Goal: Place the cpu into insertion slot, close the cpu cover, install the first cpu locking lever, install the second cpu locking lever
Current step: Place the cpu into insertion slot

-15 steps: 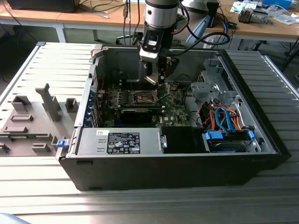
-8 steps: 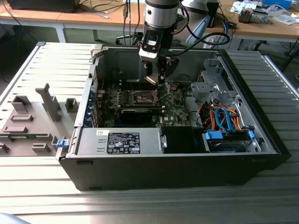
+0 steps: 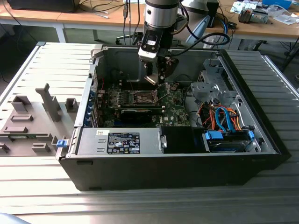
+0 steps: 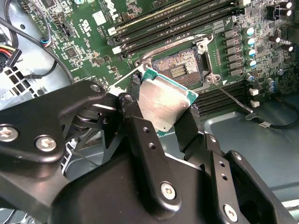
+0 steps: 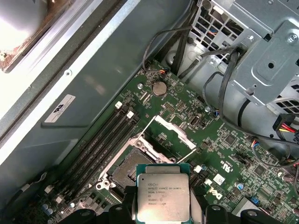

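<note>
My gripper (image 3: 156, 77) hangs inside the open computer case, just above the motherboard. It is shut on the cpu (image 4: 166, 105), a flat square chip with a silvery top, which also shows in the first wrist view (image 5: 163, 196). Black fingers (image 4: 135, 98) press on two opposite edges of the chip. The insertion slot (image 5: 132, 168) lies bare under it, a dark square with a metal rim (image 4: 180, 70). The chip hovers a little off to one side of the slot. The cpu cover (image 5: 174, 131) stands swung up at the slot's right side. A thin locking lever (image 4: 231, 98) sticks out beside the slot.
Long black memory slots (image 5: 100, 140) flank the socket. A metal drive cage (image 3: 210, 88) with orange and blue cables (image 3: 224, 119) fills the case on the exterior view's right. The power supply (image 3: 121, 140) sits along the near wall. Grey fixtures (image 3: 28, 121) stand outside on the exterior view's left.
</note>
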Controlling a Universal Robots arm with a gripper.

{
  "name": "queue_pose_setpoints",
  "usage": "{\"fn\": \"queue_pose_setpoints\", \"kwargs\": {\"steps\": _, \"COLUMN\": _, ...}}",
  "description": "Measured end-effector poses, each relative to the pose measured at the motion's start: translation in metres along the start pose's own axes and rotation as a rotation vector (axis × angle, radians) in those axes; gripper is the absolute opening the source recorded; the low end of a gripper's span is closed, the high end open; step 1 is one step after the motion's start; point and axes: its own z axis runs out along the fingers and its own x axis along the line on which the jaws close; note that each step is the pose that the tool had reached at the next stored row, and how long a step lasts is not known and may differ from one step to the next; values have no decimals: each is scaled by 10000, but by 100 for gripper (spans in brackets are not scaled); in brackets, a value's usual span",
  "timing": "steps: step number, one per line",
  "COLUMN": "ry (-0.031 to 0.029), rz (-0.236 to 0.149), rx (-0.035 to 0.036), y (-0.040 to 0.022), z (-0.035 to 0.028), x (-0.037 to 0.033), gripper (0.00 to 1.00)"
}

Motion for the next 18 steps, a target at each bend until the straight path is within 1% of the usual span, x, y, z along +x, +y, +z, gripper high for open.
{"fn": "queue_pose_setpoints", "kwargs": {"steps": 18, "ry": -12, "rz": 351, "rx": 2, "y": 0, "z": 0, "x": 0, "gripper": 54}}
